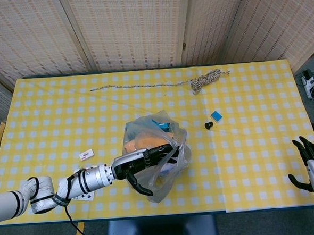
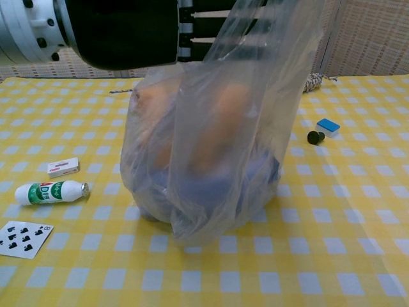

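A clear plastic bag stands near the middle of the yellow checked table. It holds orange and blue items that I cannot make out through the film. My left hand reaches in from the near left, its fingers pushed through the bag's upper edge and carrying the film. In the chest view the left hand fills the top left, and the bag hangs from its fingers down to the cloth. My right hand hovers off the table's near right corner with fingers spread and nothing in them.
A white-and-green bottle, a small white box and a playing card lie left of the bag. A blue block and a black cap sit to its right. A coiled rope trailing a cord lies at the back.
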`<state>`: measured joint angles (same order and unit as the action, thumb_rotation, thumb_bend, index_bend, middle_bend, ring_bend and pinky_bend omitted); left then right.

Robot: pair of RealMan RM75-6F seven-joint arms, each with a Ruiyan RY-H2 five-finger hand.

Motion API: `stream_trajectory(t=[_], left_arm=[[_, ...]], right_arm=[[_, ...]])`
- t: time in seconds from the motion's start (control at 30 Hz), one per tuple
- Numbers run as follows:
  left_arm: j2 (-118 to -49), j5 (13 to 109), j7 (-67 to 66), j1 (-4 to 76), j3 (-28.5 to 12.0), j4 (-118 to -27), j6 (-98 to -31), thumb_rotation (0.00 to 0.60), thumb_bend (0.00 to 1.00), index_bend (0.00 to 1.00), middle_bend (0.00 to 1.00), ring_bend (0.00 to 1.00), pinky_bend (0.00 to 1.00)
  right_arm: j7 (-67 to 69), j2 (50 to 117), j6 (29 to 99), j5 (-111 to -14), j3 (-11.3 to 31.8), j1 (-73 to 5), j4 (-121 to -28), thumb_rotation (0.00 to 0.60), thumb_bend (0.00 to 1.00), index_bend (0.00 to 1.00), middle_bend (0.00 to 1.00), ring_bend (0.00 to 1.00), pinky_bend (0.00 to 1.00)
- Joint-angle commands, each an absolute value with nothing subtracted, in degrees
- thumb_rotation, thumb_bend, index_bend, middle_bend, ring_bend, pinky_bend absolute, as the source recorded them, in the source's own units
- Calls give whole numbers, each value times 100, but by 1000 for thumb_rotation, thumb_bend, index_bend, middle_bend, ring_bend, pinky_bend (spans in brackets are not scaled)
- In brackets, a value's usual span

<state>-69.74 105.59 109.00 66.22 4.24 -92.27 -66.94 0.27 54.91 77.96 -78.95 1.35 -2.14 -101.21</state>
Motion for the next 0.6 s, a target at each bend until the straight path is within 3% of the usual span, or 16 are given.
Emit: stream_trajectory(t=[0.03,0.6], left_arm=[[-6995,10507,10887,6656,409,-9219,-6658,600,135,77,73,55,116],[-6926,10544,11052,7151,258,-9270,-6401,600,135,58,73,64,126]], right_arm=[[44,5486,7805,-7893,138,-208,-10116,600,320,0,0,0,0],[222,5443,7767,-7974,117,-215,-10089,600,319,0,0,0,0]])
